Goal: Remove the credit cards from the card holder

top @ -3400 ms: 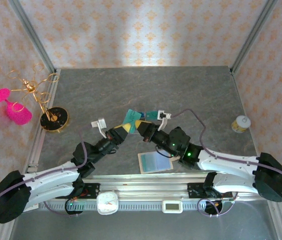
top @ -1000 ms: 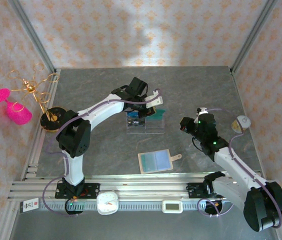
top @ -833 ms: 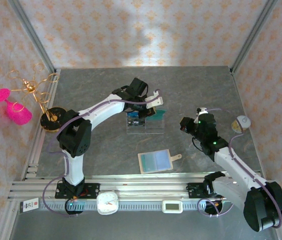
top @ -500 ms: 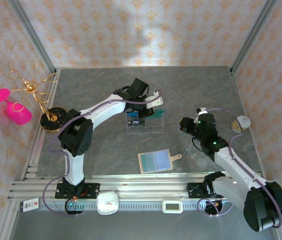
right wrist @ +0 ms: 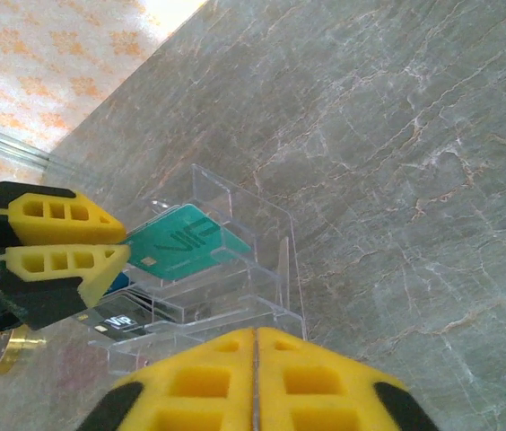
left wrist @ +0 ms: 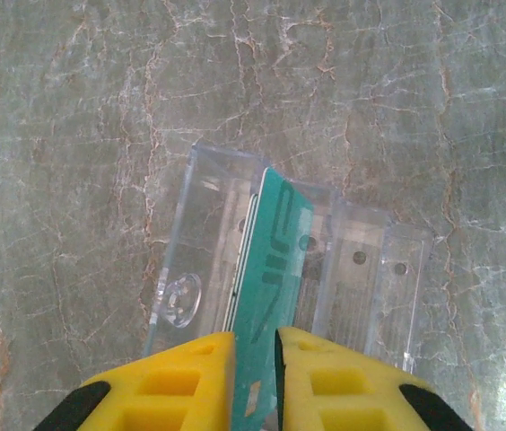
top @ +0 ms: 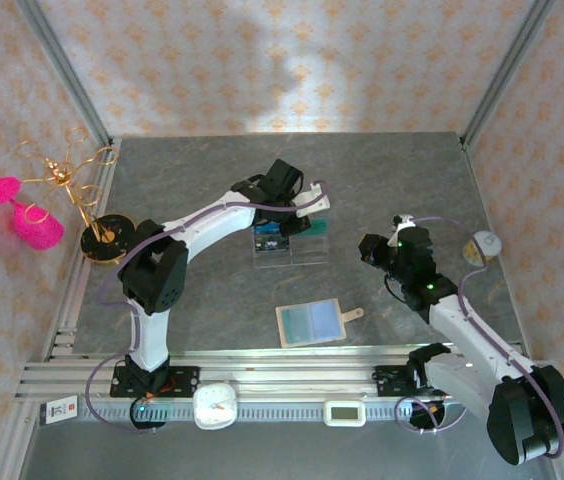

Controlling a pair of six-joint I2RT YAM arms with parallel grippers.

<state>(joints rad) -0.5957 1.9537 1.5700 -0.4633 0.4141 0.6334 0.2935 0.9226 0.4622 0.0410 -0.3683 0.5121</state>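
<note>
A clear ribbed plastic tray (top: 307, 258) (left wrist: 361, 269) (right wrist: 284, 260) stood at mid-table on the grey marbled table top (top: 402, 175). A gold wire stand (top: 65, 178) on a round black-and-gold base (top: 109, 239) stood at the left edge. A pink goblet-shaped item (top: 32, 222) lay just left of it. A small round container with a white lid (top: 480, 247) sat near the right edge. On the near rail (top: 282, 395) sat a white analogue clock (top: 214, 406) and, to its right, a small digital display (top: 345, 413).

Teal card (left wrist: 275, 256), yellow fingers (left wrist: 177, 386), grey white-veined table (left wrist: 65, 117).
</note>
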